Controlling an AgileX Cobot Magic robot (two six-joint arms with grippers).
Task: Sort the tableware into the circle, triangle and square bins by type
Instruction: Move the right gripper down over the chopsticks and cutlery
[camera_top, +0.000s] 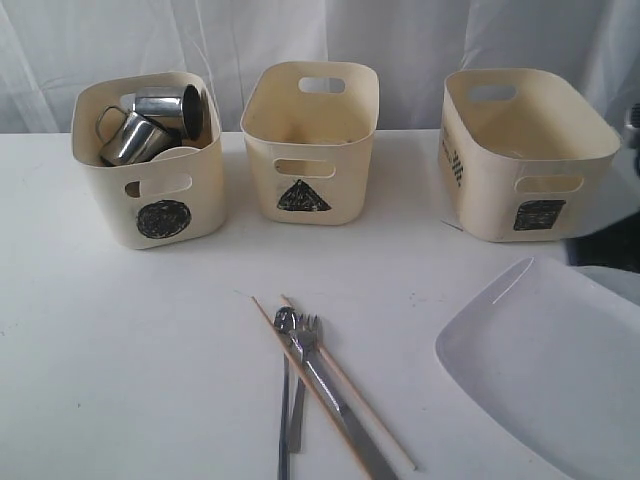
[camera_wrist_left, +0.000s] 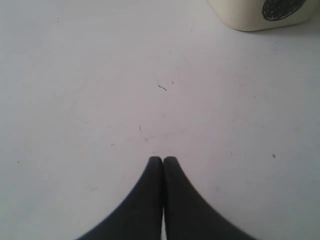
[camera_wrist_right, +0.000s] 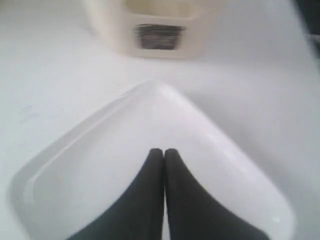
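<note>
surface: a white table (camera_top: 150, 350) with a few small dark specks. a pale curtain (camera_top: 400, 40) hangs behind it.

layout, exterior view: three cream tubs stand along the far edge.
- circle bin (camera_top: 110, 200) at 10 o'clock, with two steel mugs (camera_top: 130, 138) lying tilted inside.
- triangle bin (camera_top: 345, 170) at 12 o'clock.
- square bin (camera_top: 490, 190) at 2 o'clock.
- spoon (camera_top: 285, 320), fork (camera_top: 298, 420) and knife (camera_top: 350, 425) at 6 o'clock, bunched together, with the two chopsticks (camera_top: 268, 321) lying slantwise among them.
- large white plate (camera_top: 550, 370) at 4 o'clock, cut off by the frame edge.

left gripper (camera_wrist_left: 163, 159): fingers pressed together, clenched on nothing, above bare table near the circle bin.

right gripper (camera_wrist_right: 163, 151): fingers pressed together, nothing between them, positioned over the plate with the square bin beyond. no contact with the plate.
</note>
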